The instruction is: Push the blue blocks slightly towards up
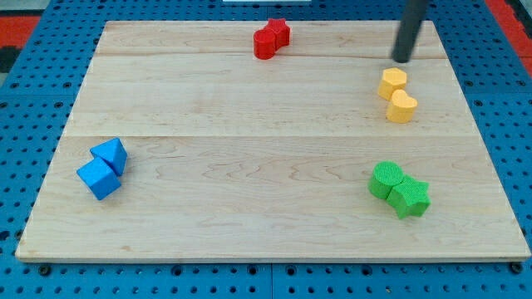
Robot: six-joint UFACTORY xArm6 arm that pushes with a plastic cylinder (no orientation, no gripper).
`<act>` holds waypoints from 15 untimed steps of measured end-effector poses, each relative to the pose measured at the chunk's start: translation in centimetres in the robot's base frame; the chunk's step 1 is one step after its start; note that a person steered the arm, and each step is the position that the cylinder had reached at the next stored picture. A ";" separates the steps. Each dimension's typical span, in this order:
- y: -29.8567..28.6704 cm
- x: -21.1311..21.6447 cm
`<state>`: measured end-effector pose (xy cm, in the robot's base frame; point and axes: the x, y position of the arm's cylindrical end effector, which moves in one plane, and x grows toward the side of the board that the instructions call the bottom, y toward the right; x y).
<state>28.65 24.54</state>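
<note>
Two blue blocks touch each other at the view's left on the wooden board [249,149]: a blue triangular block [110,154] and, just below it, a blue cube [99,178]. My tip [402,59] is at the view's upper right, far from the blue blocks. It stands just above the yellow blocks.
Two yellow blocks [397,95] sit right below my tip. Two red blocks [271,38] lie at the top centre. Two green blocks [399,190] lie at the lower right. A blue pegboard [25,100] surrounds the board.
</note>
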 end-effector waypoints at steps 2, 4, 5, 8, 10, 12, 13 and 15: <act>4.7 7.6; -3.9 23.5; -3.7 29.3; -26.6 33.1; -40.9 31.0; -47.0 30.0; -48.0 28.7; -47.8 25.1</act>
<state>53.75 -23.24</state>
